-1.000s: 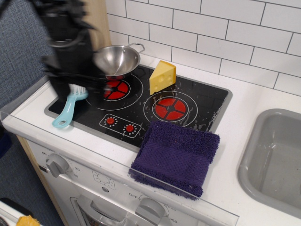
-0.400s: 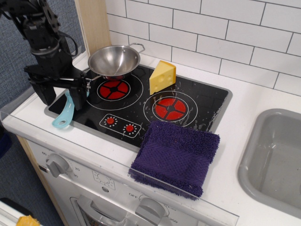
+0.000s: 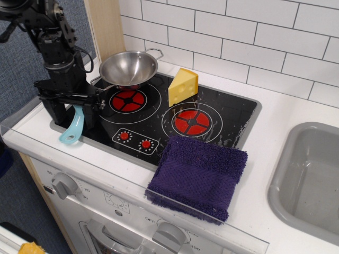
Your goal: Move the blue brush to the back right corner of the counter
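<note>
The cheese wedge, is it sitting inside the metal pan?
No, the cheese wedge stands on the black stovetop to the right of the metal pan, not in it.

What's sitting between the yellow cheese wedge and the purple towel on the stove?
Only the right red-ringed burner lies between the yellow cheese wedge and folded purple towel, per the single camera view.

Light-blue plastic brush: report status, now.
Gripper straddling light-blue plastic brush, jaws apart, grip unclear. Brush on front-left of black stovetop. Steel pan, yellow cheese wedge along path.
</note>
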{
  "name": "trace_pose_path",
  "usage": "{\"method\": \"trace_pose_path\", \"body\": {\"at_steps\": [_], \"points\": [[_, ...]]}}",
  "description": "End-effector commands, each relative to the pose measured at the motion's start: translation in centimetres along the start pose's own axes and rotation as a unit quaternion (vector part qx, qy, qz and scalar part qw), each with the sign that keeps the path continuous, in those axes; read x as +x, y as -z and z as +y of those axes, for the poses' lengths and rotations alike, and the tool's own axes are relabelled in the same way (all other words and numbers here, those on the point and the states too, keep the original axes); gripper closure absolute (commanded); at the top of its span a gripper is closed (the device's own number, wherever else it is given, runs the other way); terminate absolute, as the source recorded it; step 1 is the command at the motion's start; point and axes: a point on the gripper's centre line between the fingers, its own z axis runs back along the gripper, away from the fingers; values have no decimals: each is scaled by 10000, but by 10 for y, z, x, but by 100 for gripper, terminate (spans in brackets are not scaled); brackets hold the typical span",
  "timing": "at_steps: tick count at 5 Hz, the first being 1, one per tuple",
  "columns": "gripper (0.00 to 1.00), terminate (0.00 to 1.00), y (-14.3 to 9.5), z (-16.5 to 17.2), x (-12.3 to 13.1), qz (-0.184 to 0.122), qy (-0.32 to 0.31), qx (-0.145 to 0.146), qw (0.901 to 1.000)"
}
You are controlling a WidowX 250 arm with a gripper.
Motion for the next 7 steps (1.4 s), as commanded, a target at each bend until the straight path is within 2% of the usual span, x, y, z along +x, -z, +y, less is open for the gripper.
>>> {"method": "trace_pose_path", "body": {"at_steps": [1,2,3,4,5,6,7], "points": [[100,0,-2,0,-4,-68,57,123,9999],[100,0,-19,-3,-10,-206,40,164,9996],[100,0,-64,-18,-22,-410,-99,347,9985],[100,0,-108,-51,-26,-668,38,237,9975],[100,0,-116,-103,-6,-734,659,-201,9949],[100,0,-103,-156,12,-611,991,-377,9925],[100,0,-73,-185,27,-499,952,-346,9936]]}}
